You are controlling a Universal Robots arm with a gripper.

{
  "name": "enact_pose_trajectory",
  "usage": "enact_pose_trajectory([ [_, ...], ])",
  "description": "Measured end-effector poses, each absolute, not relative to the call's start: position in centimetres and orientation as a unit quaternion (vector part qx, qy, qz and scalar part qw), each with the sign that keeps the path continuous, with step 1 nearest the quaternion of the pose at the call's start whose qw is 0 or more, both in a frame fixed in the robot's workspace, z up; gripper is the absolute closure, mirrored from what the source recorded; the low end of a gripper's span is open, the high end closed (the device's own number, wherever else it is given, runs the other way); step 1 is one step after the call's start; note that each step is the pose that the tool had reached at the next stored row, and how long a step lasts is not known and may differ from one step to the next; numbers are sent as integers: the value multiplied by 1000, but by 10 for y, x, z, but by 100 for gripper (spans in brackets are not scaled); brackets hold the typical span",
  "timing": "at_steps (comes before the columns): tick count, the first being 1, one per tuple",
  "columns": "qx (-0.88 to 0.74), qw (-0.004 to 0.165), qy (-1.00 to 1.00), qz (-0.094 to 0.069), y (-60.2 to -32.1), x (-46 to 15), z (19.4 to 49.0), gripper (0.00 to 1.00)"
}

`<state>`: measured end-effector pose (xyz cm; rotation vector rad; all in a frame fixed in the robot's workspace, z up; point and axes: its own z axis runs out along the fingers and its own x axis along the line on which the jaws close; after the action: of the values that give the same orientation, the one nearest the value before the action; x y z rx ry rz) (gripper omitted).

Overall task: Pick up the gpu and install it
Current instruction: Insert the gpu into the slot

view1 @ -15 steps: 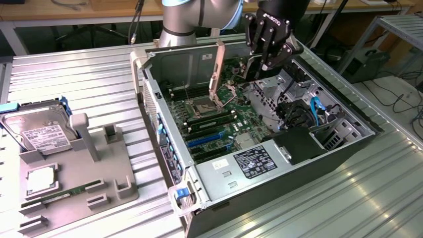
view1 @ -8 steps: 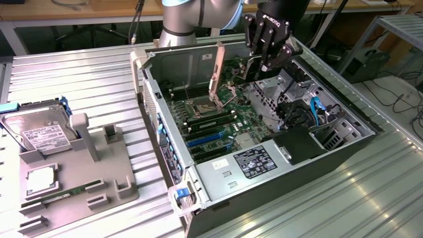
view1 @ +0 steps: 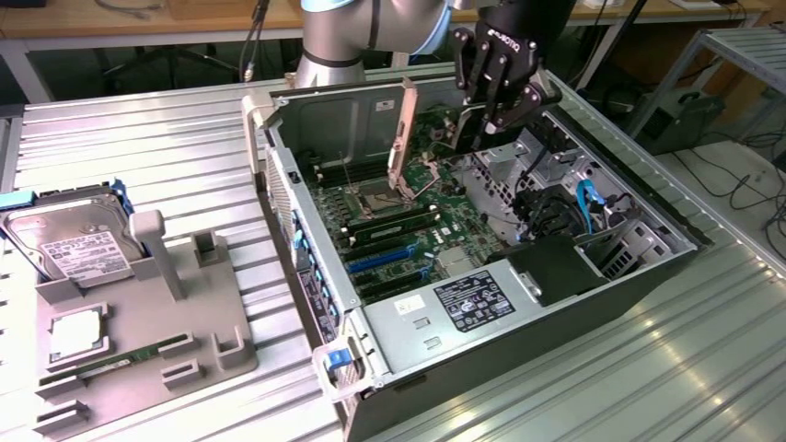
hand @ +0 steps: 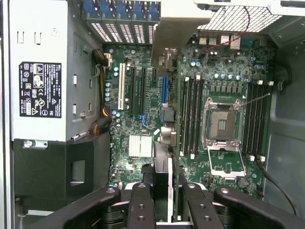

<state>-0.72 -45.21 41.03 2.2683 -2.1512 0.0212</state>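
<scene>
- An open computer case (view1: 276,175) lies on its side on a ribbed metal table (view1: 160,138), with its open face up.
- The gripper (hand: 169,210) hangs over the open face, toward the far wall in the exterior view. Its fingers (hand: 140,205) are partway closed and clamp the gpu (hand: 163,176) by its two faces.
- The gpu stands on edge over the motherboard (hand: 224,71). The wrist view sees it edge-on, with the black fan on one face and the thin green board on the other.
- Its pale bracket (view1: 399,138) slants down at the exterior view's left of the gripper.
- In the wrist view the card runs between the expansion slots (hand: 139,90) on one side and the RAM slots (hand: 190,114) on the other. A blue slot (hand: 164,90) shows just beside its edge.
- The open CPU socket (hand: 221,126) lies beyond the RAM slots, apart from the card.
- The power supply (hand: 40,71) fills one end of the case, well apart from the card.
- Blue cables (view1: 590,198) and a black drive cage (view1: 559,267) crowd the case at the exterior view's right of the gripper.
- A grey tray (view1: 147,341) with a hard drive (view1: 80,244) sits on the table, well apart from the case.
- The card hides the strip of board under it, but its lower edge is clear of the slots.
- The arm is cut off at the exterior view's upper edge.
</scene>
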Motion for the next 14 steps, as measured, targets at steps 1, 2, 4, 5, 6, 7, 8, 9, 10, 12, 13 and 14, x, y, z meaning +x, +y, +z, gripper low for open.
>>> enact_pose_trajectory([
  [1, 726, 8, -688, 7, -452, -7, 410, 72],
  [2, 726, 8, -688, 7, -452, -7, 410, 72],
  [4, 726, 8, -688, 7, -452, -7, 409, 72],
  [5, 726, 8, -688, 7, -452, -7, 409, 72],
  [6, 726, 8, -688, 7, -452, -7, 409, 72],
  [7, 726, 8, -688, 7, -452, -7, 409, 72],
  [8, 726, 8, -688, 7, -452, -7, 409, 72],
  [9, 726, 8, -688, 7, -452, -7, 408, 72],
  [10, 726, 8, -688, 7, -452, -7, 408, 72],
  [12, 726, 8, -688, 7, -452, -7, 408, 72],
  [13, 726, 8, -688, 7, -452, -7, 408, 72],
  [14, 726, 8, -688, 7, -452, -7, 407, 72],
])
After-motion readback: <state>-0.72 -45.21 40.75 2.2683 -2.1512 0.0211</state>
